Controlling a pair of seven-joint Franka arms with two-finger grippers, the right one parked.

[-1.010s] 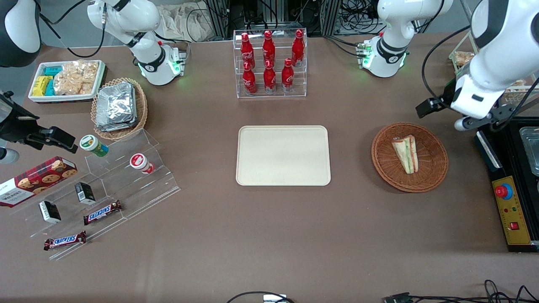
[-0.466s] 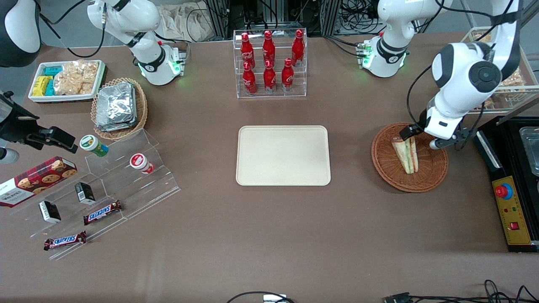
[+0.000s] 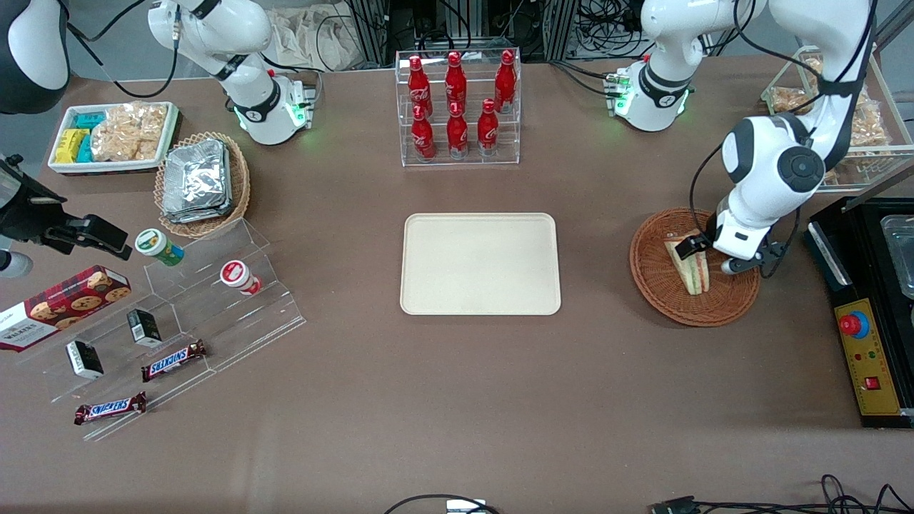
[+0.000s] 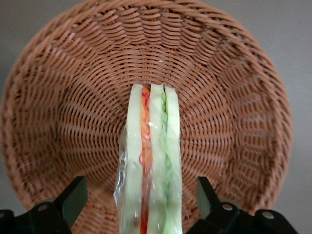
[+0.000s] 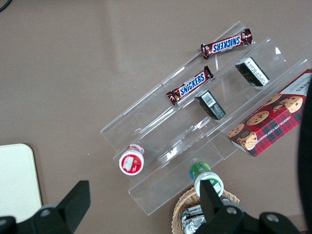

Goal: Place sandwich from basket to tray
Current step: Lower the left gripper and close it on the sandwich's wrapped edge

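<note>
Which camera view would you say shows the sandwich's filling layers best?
The left wrist view: the sandwich fills it edge-on between the open gripper fingers, in the basket. The front view shows it small, partly covered by the arm; the right wrist view misses it.

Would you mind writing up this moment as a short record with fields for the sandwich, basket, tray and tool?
sandwich: standing on edge in the basket, orange and green filling facing up
basket: round brown wicker, toward the working arm's end of the table
tray: cream, rectangular, nothing on it, beside the basket
tool: low over the basket, open, one finger either side of the sandwich, not touching it
task state: sandwich not yet gripped or lifted
</note>
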